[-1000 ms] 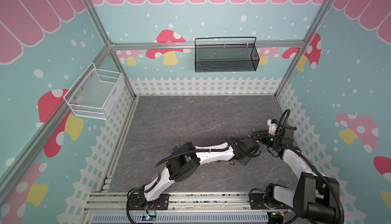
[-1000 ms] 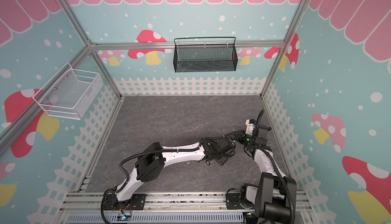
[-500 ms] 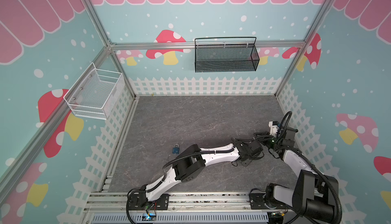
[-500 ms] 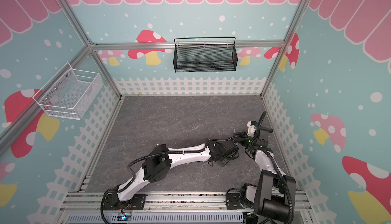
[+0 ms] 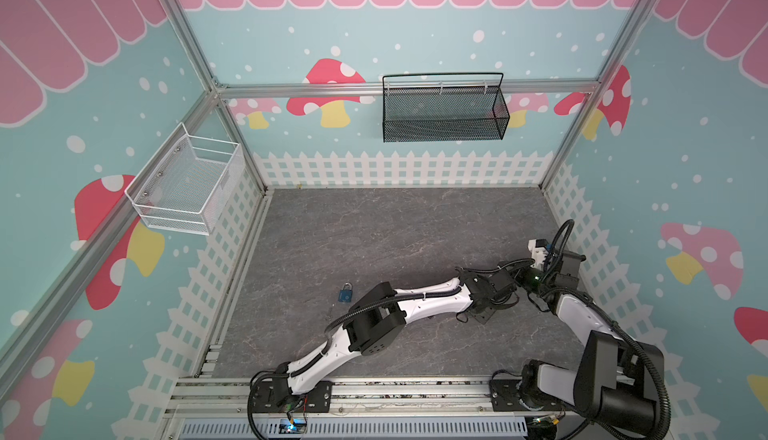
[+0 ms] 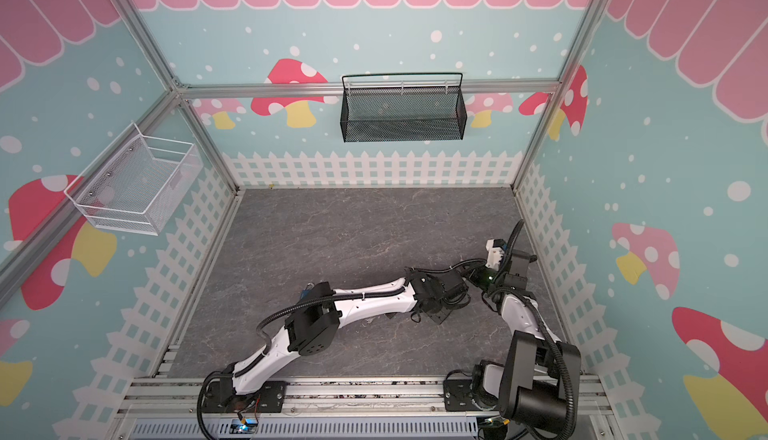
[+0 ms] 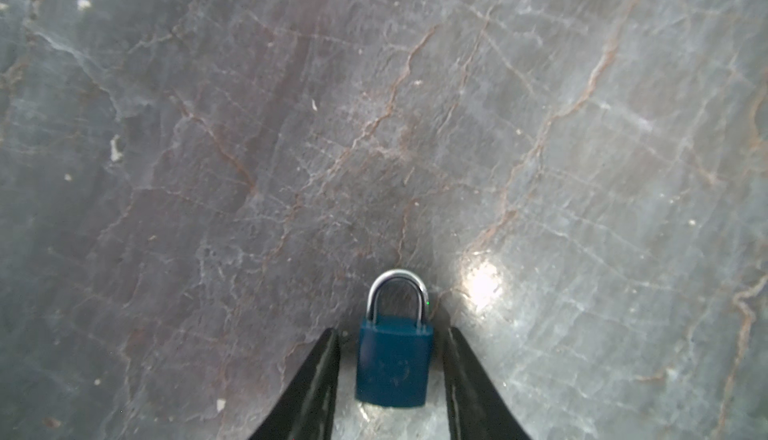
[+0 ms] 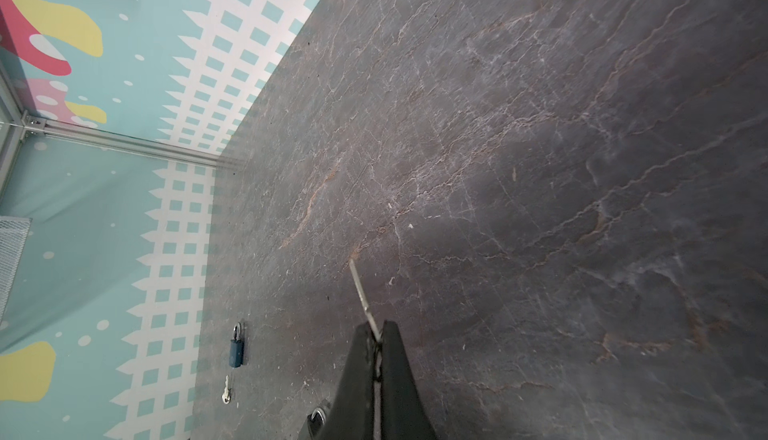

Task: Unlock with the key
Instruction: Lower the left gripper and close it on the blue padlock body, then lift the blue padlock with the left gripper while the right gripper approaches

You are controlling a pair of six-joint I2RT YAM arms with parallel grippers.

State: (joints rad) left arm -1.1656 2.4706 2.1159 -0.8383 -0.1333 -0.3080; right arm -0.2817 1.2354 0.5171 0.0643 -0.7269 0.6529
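A blue padlock (image 7: 392, 369) with a silver shackle lies on the grey floor between the fingers of my left gripper (image 7: 392, 331). The jaws are open, with a narrow gap on each side of the lock body. In both top views the left gripper (image 5: 482, 315) (image 6: 436, 315) points down at the floor on the right side. My right gripper (image 8: 377, 328) is shut on the key (image 8: 360, 292), whose silver blade sticks out past the tips. In a top view the right gripper (image 5: 524, 283) is close beside the left wrist.
Another blue padlock (image 5: 345, 292) (image 8: 236, 348) lies on the floor further left, with a loose key (image 8: 225, 390) beside it. A black mesh basket (image 5: 442, 109) hangs on the back wall and a white one (image 5: 183, 186) on the left wall.
My left arm has stretched out lower and further right, its elbow dropping and uncovering the padlock on the floor at the left. The right arm has hardly moved.
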